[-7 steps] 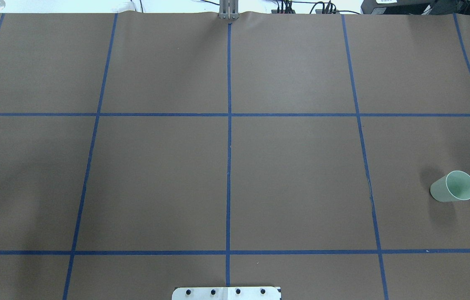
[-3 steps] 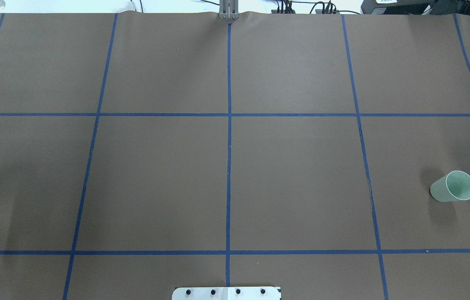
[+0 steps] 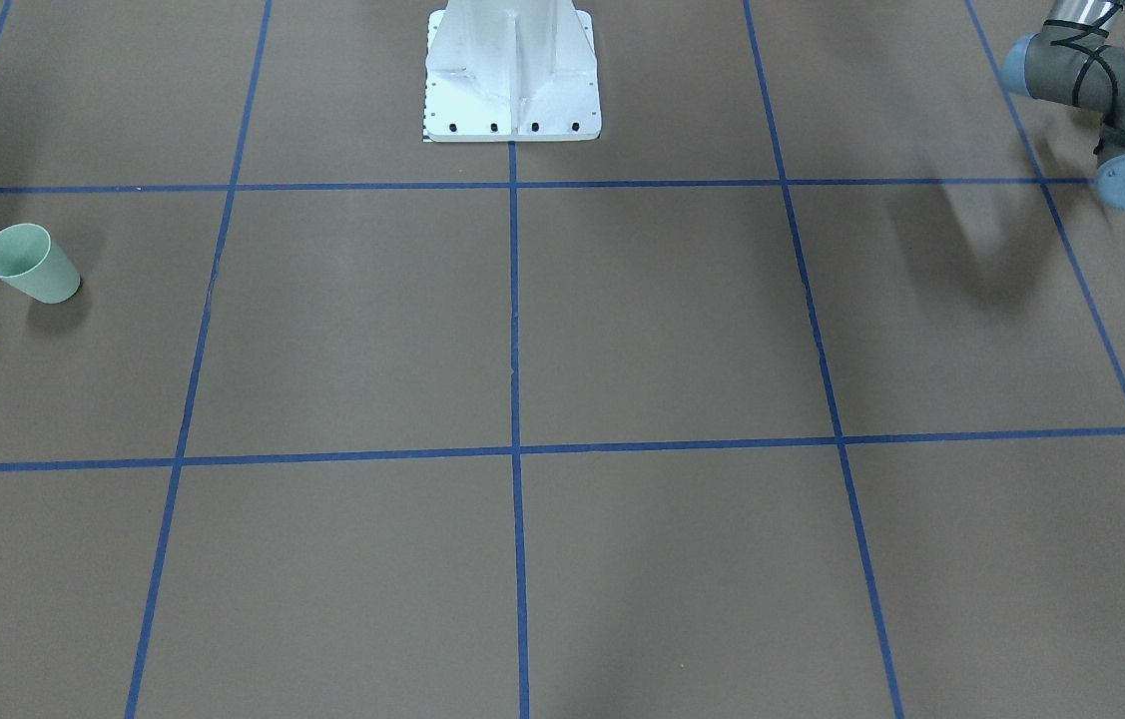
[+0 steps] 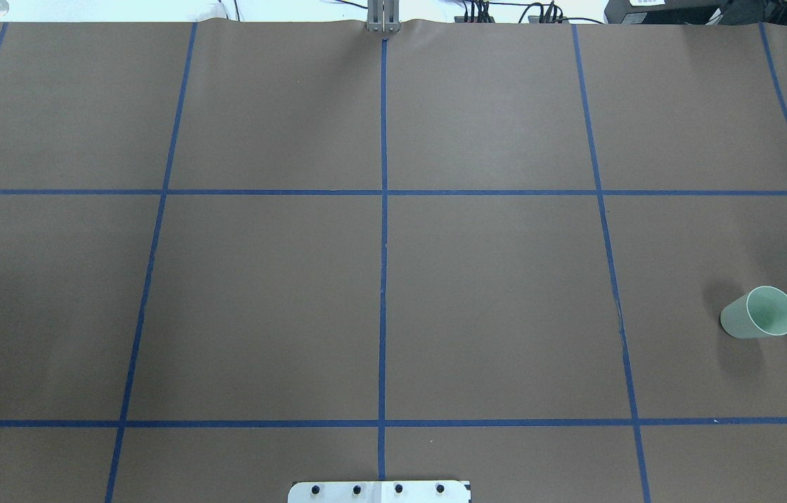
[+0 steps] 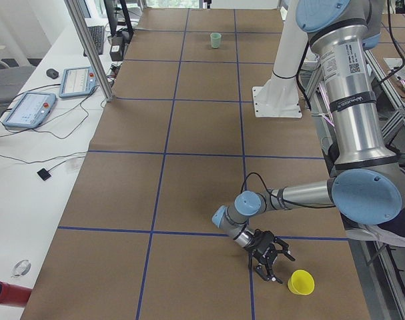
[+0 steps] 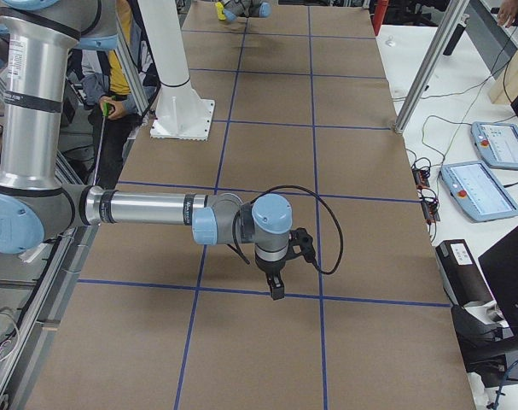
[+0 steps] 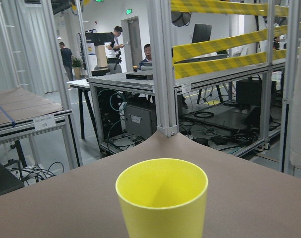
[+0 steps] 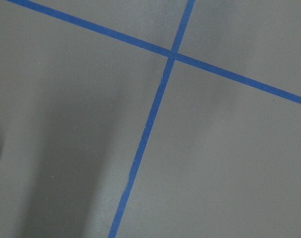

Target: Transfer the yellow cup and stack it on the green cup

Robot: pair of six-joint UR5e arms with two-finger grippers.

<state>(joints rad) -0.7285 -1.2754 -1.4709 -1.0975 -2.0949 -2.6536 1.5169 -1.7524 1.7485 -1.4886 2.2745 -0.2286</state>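
Note:
The yellow cup stands upright near the table's end on my left; it fills the lower middle of the left wrist view and shows small and far in the exterior right view. My left gripper hovers low just beside it, fingers pointing at it; the gripper is open. The green cup stands upright alone at the right side, far off in the exterior left view. My right gripper points down above the brown table; it is open.
The white robot pedestal stands at the table's robot-side edge. Blue tape lines divide the brown cover. Tablets and cables lie on the white side bench. A seated person is behind the pedestal.
In the overhead view a faint shadow at the left edge has slid further left. The green cup has not moved.

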